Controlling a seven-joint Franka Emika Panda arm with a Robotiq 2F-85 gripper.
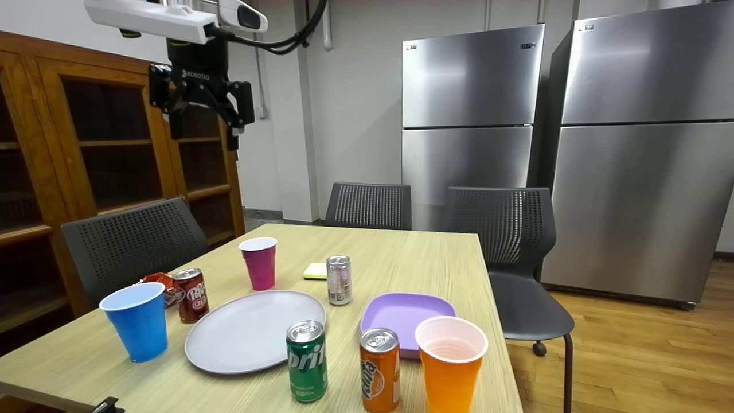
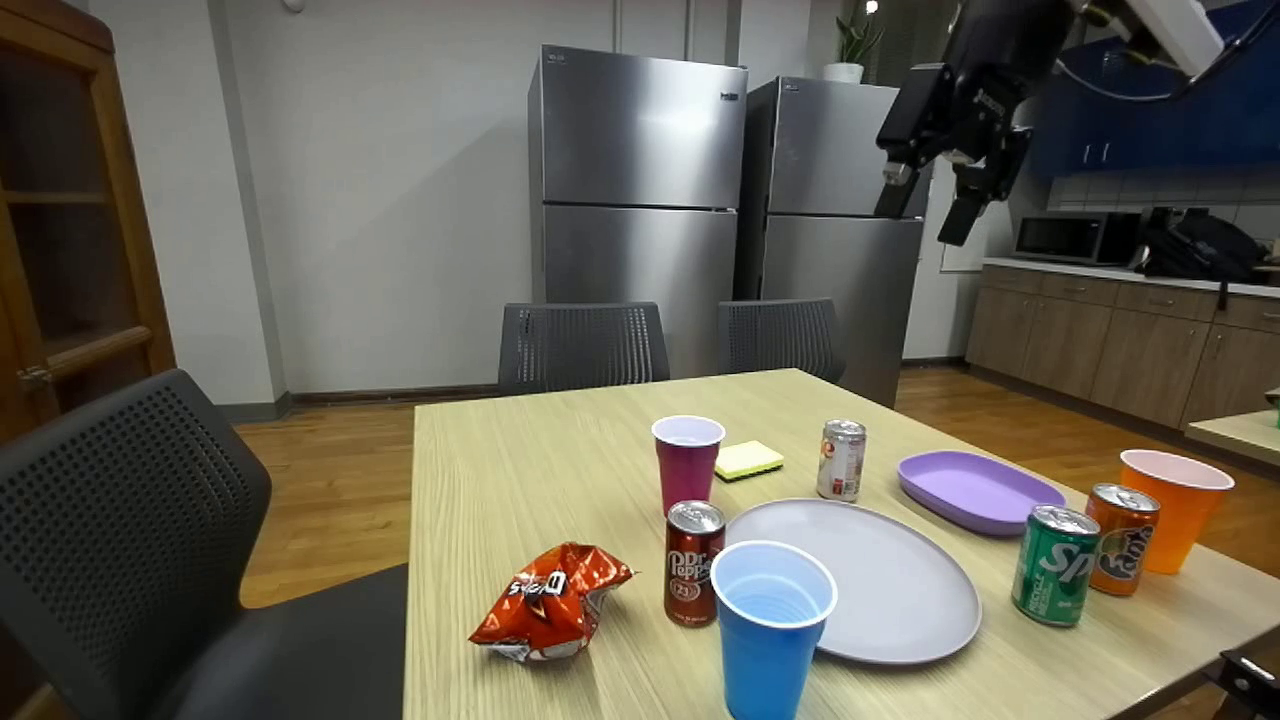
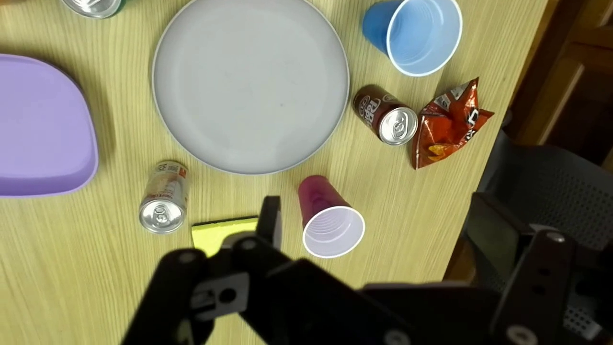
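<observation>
My gripper is open with nothing between its fingers, high above the table, in both exterior views. In the wrist view its fingers are spread wide. The magenta cup appears between them, upright on the table far below. A yellow sponge lies beside the cup, partly hidden by a finger. A silver can stands near the sponge. The grey plate lies flat with nothing on it. A Dr Pepper can, a red chip bag and a blue cup are beside the plate.
A purple tray, a Sprite can, a Fanta can and an orange cup stand along one side of the table. Dark chairs surround it. A wooden cabinet and steel refrigerators stand behind.
</observation>
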